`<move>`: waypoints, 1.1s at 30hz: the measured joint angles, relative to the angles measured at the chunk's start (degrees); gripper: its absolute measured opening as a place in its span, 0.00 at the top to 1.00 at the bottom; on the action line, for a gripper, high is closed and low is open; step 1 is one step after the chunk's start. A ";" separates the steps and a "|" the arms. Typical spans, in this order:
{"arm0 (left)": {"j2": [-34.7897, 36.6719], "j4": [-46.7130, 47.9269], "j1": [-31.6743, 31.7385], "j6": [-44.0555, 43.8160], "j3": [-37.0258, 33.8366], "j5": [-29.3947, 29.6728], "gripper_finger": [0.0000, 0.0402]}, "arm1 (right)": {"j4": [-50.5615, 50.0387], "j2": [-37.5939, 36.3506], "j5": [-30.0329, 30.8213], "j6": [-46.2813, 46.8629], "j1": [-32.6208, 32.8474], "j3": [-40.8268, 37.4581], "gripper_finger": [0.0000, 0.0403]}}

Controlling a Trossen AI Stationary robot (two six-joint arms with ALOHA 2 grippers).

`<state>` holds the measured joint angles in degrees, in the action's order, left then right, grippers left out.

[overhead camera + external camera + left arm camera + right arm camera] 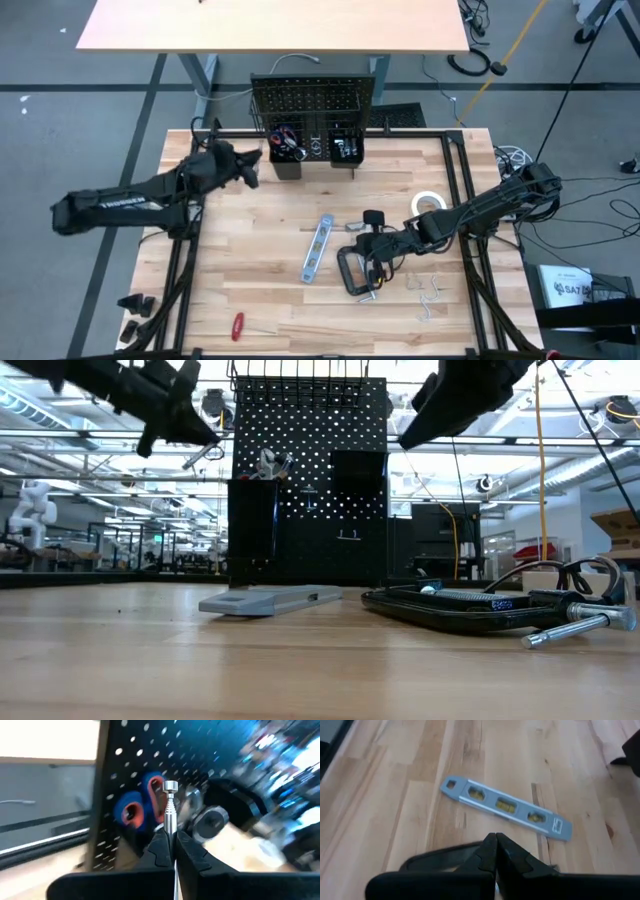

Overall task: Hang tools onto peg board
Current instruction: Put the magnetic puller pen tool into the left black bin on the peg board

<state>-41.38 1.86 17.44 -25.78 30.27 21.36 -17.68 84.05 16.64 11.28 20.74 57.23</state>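
Holding a slim chrome-tipped tool (170,807), your clenched left gripper (250,168) sits just beside the black perforated peg board (312,98); right gripper (372,243) clenched empty.

- From my left wrist view the peg board (150,765) and the red-and-blue handles (137,810) in its bin are smeared; I can't name those tools
- The small metal bits (430,295) near the table's right edge are too tiny to identify
- The C-clamp (480,605) ends just short of the low view's right edge
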 joint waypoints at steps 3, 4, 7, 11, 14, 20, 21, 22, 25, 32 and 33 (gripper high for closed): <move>1.34 -12.71 3.96 -0.92 -5.30 -6.42 1.00 | -0.43 0.00 0.05 0.21 0.01 0.00 1.00; 1.52 -16.75 4.93 -0.93 -7.06 -7.49 1.00 | -0.44 0.00 0.30 0.52 0.01 0.00 1.00; 1.48 -27.91 7.01 -0.89 -11.55 -9.78 1.00 | -0.53 0.00 2.56 1.26 0.23 0.00 1.00; 0.79 -41.20 7.88 -0.47 -15.69 -10.66 1.00 | -0.56 -0.02 4.48 1.18 0.53 0.00 1.00; -0.62 -48.26 8.10 -0.41 -17.14 -10.33 1.00 | -0.49 0.00 4.49 1.17 0.23 0.00 1.00; -7.03 -59.57 7.94 1.09 -18.67 -4.63 1.00 | 0.77 -0.02 4.69 1.13 -1.19 0.00 1.00; -8.34 -62.57 7.95 2.19 -18.91 -4.04 1.00 | 0.92 -0.02 4.69 0.92 -1.31 0.00 1.00; -9.69 -65.37 7.95 3.04 -19.14 -3.51 1.00 | 0.97 -0.02 4.66 0.81 -1.40 0.00 1.00; -13.53 -72.03 7.95 4.99 -19.24 -3.14 1.00 | 1.35 -0.02 4.66 0.32 -1.59 0.00 1.00; -22.96 -81.58 7.95 5.73 -19.24 1.14 1.00 | 2.09 -0.02 4.56 -0.38 -1.59 0.00 1.00; -24.24 -83.56 7.95 6.57 -19.24 1.36 1.00 | 2.07 -0.02 4.55 -0.38 -1.59 0.00 1.00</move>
<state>-65.61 -81.71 25.39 -19.21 11.03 22.72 -15.62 84.03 21.19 10.90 19.16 57.23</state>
